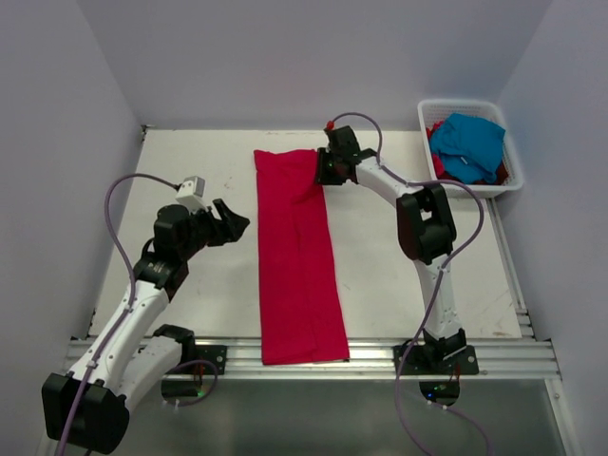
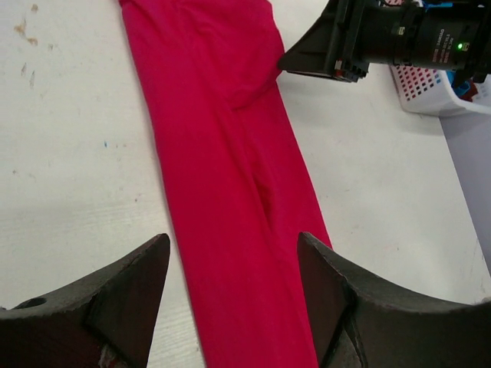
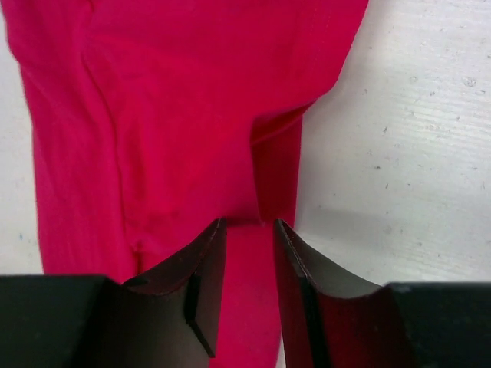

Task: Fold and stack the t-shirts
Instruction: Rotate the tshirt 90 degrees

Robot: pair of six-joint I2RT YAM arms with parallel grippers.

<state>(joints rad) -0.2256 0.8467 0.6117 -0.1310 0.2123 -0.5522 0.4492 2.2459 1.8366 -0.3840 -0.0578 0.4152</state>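
Lying flat on the counter (image 1: 190,161), one crimson t-shirt (image 1: 296,256) is folded into a narrow strip, its long axis running from the near edge toward the far wall. The right tool (image 3: 247,224) sits over the strip's far right corner and is the nearer arm. Its jaws are narrowly spread, though the wrist view leaves it uncertain whether they pinch anything. The left tool (image 2: 234,245) hovers just left of the strip at mid-length, jaws spread wide and empty. One white basket (image 1: 513,176), far right, holds one turquoise t-shirt (image 1: 467,142) over at least one second crimson t-shirt (image 1: 440,166).
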